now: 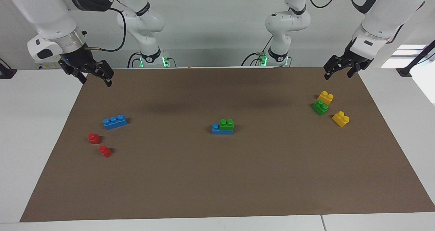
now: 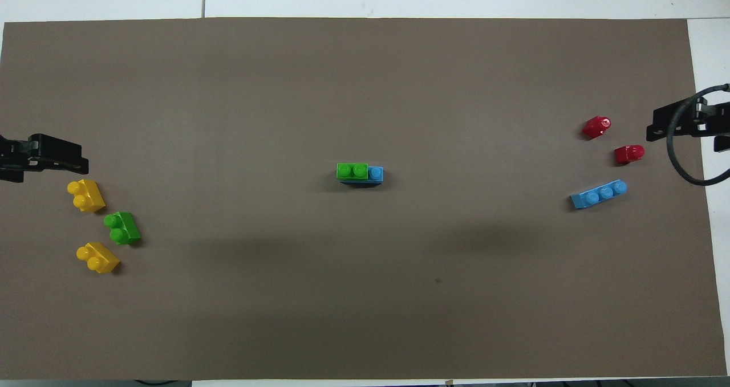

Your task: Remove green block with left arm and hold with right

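I am seeing the left gripper (image 1: 341, 71) hanging with its black fingers (image 1: 328, 75) spread wide and holding nothing, over the left arm's end of the brown mat (image 1: 217, 176). The right gripper (image 1: 93, 77) is hanging the same way over the right arm's end, fingers apart and empty.

The green block (image 1: 226, 124) is sitting at the middle of the mat, pressed onto a blue brick (image 1: 216, 129) so that one blue stud is showing beside it. It is glossy moulded plastic, boxy, with two round studs.

Under the left gripper, a second green brick (image 1: 320, 107) is lying between two yellow bricks (image 1: 325, 97), apart from the one nearer to the robots and apart from the other yellow one (image 1: 341, 119). Toward the right arm's end a loose blue three-stud brick (image 1: 115, 121) is lying flat, with two small red single-stud pieces (image 1: 94, 138) well apart from the stack. The mat is looking matte and papery on the white table (image 1: 30, 139). Nothing is standing between either gripper and the stack.
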Available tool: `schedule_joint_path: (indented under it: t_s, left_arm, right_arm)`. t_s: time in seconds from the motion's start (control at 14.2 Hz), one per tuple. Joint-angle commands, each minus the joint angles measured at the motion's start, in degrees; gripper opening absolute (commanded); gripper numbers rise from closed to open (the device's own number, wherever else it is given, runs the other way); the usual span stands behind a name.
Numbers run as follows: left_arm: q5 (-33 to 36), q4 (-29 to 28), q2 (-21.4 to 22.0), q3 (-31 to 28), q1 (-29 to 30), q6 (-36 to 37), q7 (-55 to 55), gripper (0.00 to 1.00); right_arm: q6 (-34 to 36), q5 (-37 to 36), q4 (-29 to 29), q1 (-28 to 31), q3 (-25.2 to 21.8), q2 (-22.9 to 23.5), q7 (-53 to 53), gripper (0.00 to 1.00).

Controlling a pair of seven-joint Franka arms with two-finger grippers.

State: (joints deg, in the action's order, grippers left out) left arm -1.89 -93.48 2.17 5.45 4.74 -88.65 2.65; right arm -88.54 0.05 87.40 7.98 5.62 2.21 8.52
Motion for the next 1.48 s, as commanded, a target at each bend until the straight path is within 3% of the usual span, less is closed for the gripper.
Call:
schedule_joint_path:
  t_s: [0.0, 1.2, 1.41]
  left_arm:
    - [0.9, 1.2, -0.4, 0.1, 0.0, 0.4, -0.5, 1.00]
    - [0.8, 0.6, -0.1, 0.1, 0.7, 0.1, 2.2, 1.00]
    - [0.7, -0.4, 0.2, 0.2, 0.7, 0.1, 6.4, 1.00]
  right_arm:
    - [-1.2, -0.2, 1.1, 0.8, 0.5, -0.5, -0.5, 1.00]
    - [-2.3, -0.3, 2.1, 1.0, 0.4, -0.8, 2.3, 1.00]
    - [-8.7, -0.1, 6.7, 0.9, 0.4, -2.6, 8.6, 1.00]
